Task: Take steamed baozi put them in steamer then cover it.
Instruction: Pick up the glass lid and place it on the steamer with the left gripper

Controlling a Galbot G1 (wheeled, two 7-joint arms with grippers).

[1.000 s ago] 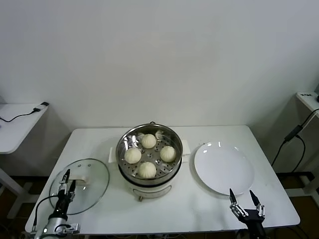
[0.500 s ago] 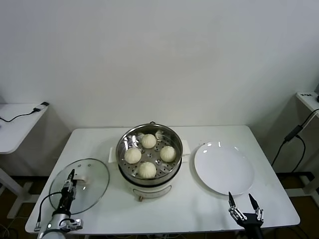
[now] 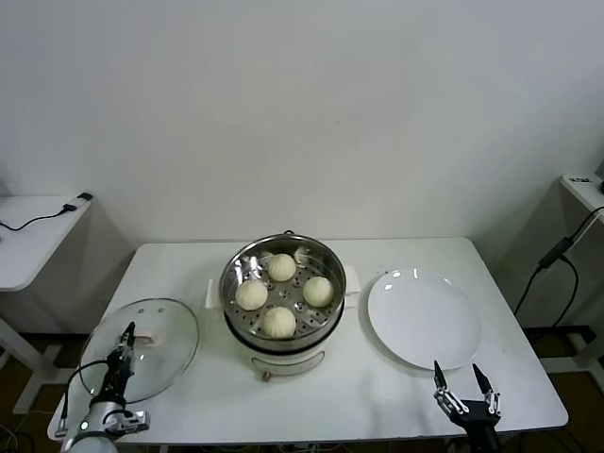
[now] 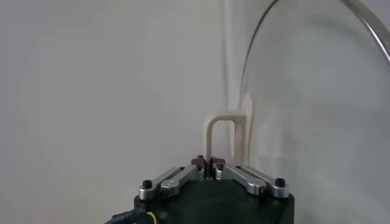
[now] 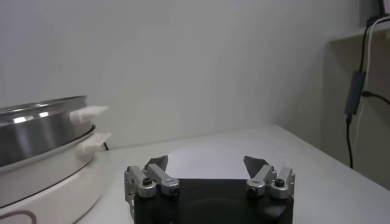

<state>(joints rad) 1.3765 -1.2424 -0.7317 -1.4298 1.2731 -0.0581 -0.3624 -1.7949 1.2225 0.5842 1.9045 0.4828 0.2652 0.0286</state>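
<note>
While the steamer [image 3: 282, 294] sits mid-table in the head view, all 4 steamed baozi [image 3: 281, 267] [image 3: 251, 295] [image 3: 318, 291] [image 3: 278, 322] are already on its perforated tray, pot uncovered. Glass lid [image 3: 142, 347] is at the table's [image 3: 377, 377] left front corner, overhanging the edge, well apart from the steamer. Left end effector [image 3: 121, 353] is at the lid's middle, fingers pinched together on the lid's handle. White plate [image 3: 424, 319] lies just right of the steamer, nothing on it. Right end effector [image 3: 465, 389] hangs at the table's front edge below the plate, fingers spread wide, holding nothing. Side table [image 3: 33, 236] with a cable at far left, another cable at far right.

Left wrist view: left end effector [image 4: 211, 163] fingertips are closed tight on the foot of the cream loop handle [image 4: 226, 131]. Lid [image 4: 317, 73] lies flat on the table, metal rim arcing past the handle. Wall behind, nothing else.

Right wrist view: right end effector [image 5: 207, 164] is fully open, both fingers [image 5: 157, 164] clear of everything, gap between them empty. Steamer [image 5: 42, 137] is off to one side, steel wall over white base, 2 white side handles [image 5: 88, 114] sticking out. Plate [image 5: 207, 152] is barely visible ahead of the fingers. Table [image 5: 329, 176] surface runs to the wall; a cable hangs by a shelf at the far side.
</note>
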